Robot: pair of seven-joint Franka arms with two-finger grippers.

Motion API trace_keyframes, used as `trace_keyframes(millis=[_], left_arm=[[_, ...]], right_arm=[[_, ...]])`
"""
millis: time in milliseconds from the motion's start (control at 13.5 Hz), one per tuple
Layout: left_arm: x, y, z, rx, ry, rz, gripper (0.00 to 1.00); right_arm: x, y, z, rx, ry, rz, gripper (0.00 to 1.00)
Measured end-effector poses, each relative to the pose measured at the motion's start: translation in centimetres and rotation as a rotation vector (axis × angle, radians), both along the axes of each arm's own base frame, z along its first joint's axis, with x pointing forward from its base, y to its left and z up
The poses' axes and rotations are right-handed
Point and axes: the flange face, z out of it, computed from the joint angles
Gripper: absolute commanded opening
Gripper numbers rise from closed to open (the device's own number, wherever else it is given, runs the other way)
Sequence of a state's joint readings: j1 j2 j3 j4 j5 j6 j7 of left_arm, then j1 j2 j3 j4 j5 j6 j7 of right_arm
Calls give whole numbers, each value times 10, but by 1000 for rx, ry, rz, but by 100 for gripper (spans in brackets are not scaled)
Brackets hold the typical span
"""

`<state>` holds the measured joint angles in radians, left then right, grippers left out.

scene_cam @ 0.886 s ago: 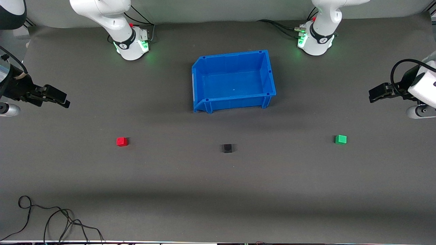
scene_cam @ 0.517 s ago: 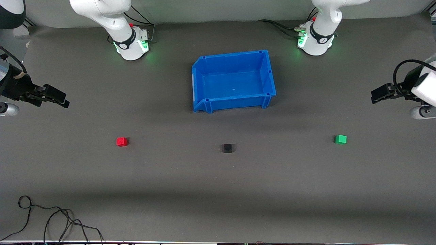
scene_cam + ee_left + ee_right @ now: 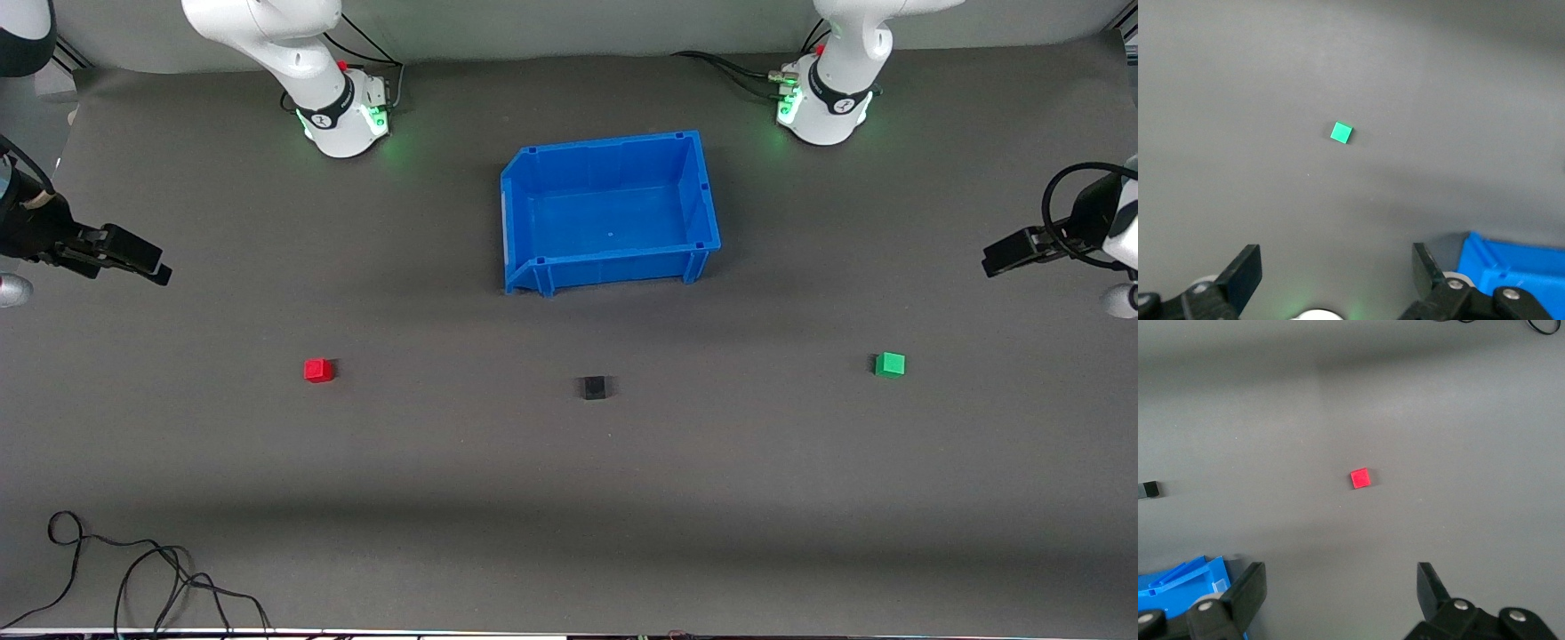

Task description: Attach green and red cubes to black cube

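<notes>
The black cube (image 3: 594,388) sits on the dark mat, nearer the front camera than the blue bin. It also shows at the edge of the right wrist view (image 3: 1149,489). The red cube (image 3: 318,370) lies toward the right arm's end and shows in the right wrist view (image 3: 1361,478). The green cube (image 3: 889,364) lies toward the left arm's end and shows in the left wrist view (image 3: 1341,133). My left gripper (image 3: 1000,258) hangs open and empty in the air at the left arm's end of the table. My right gripper (image 3: 151,267) hangs open and empty at the right arm's end.
An empty blue bin (image 3: 702,191) stands mid-table, between the arm bases and the cubes; its corner shows in the left wrist view (image 3: 1511,260) and the right wrist view (image 3: 1178,577). Loose black cables (image 3: 133,569) lie at the mat's near corner at the right arm's end.
Both grippers have drawn outward toward their own ends of the table. The cubes and bin have not moved.
</notes>
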<state>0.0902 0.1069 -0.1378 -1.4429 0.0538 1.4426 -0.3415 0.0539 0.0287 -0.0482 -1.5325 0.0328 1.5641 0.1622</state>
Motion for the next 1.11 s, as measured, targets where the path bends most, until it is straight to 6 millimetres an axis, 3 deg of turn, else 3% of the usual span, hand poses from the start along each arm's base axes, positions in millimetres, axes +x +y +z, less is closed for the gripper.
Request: trace_keyframes(millis=[221, 517, 738, 960, 1107], left_arm=[[1, -1, -2, 28, -11, 305, 100], [8, 8, -15, 60, 1, 587, 100], [19, 30, -47, 85, 56, 714, 100], [34, 44, -100, 88, 155, 852, 100], [42, 67, -135, 50, 182, 917, 100]], right_arm=[[3, -2, -10, -1, 27, -15, 99], [20, -10, -54, -19, 115, -275, 100], [36, -20, -113, -61, 219, -521, 100], [59, -28, -182, -117, 267, -788, 100], [64, -24, -227, -133, 259, -884, 99]])
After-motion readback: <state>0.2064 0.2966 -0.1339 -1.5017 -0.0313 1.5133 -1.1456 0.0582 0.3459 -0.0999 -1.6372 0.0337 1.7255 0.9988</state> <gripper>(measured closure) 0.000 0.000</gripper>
